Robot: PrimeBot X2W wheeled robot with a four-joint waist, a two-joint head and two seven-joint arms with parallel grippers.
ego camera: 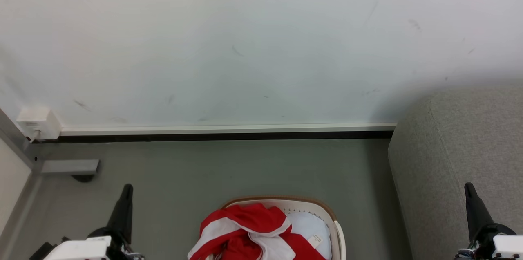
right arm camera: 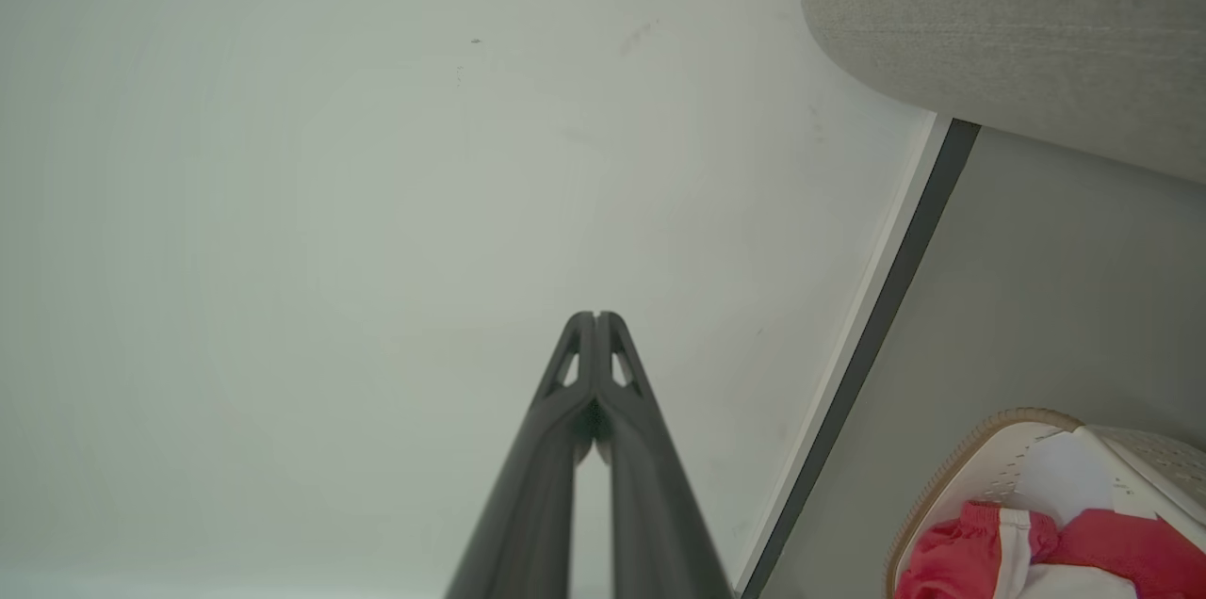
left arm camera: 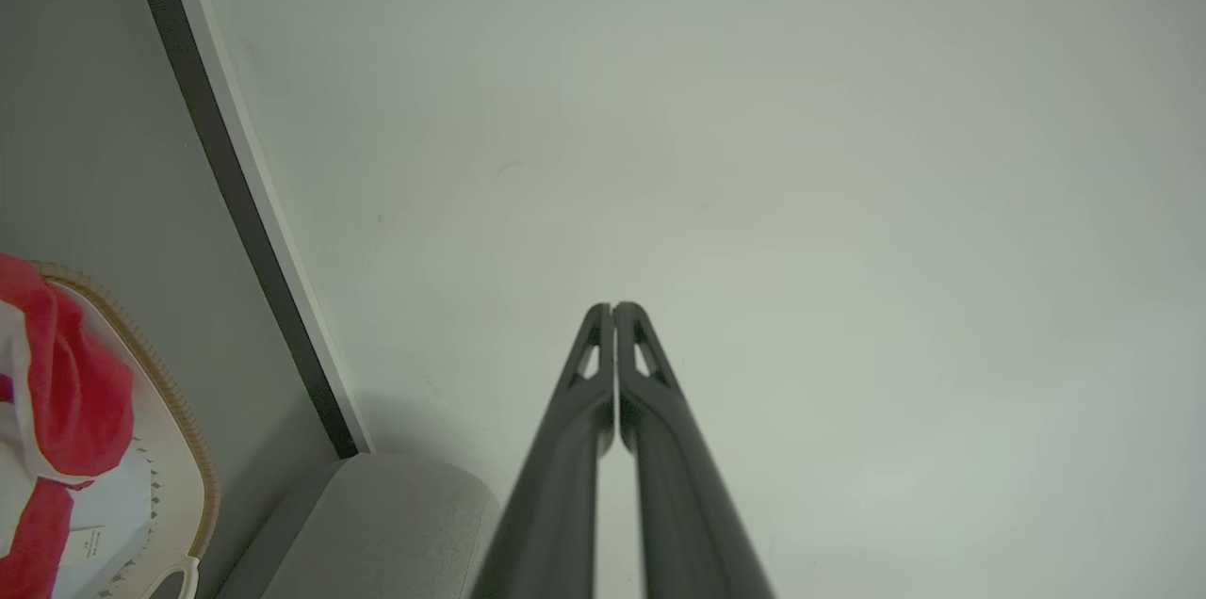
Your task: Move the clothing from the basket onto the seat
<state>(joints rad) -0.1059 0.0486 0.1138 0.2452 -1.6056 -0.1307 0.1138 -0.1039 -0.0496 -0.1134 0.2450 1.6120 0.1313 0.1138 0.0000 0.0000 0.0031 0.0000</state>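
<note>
Red-and-white clothing [ego camera: 249,233] lies bunched in the cream basket [ego camera: 337,233] at the bottom centre of the head view, over a pale pad. The grey seat [ego camera: 457,162] stands to the basket's right against the wall. My left gripper [ego camera: 126,189] is shut and holds nothing, raised left of the basket. My right gripper [ego camera: 469,188] is shut and holds nothing too, in front of the seat. In the left wrist view the left gripper [left arm camera: 612,307] points at the wall, with the clothing [left arm camera: 66,392], basket [left arm camera: 184,429] and seat [left arm camera: 377,524] at lower left. The right wrist view has the right gripper [right arm camera: 595,316], seat [right arm camera: 1018,24], basket [right arm camera: 952,467] and clothing [right arm camera: 989,552].
A white wall [ego camera: 245,47] with a skirting board [ego camera: 224,130] runs across behind the grey floor [ego camera: 245,170]. A white socket box [ego camera: 37,123] and a grey metal bracket [ego camera: 69,166] sit at the far left.
</note>
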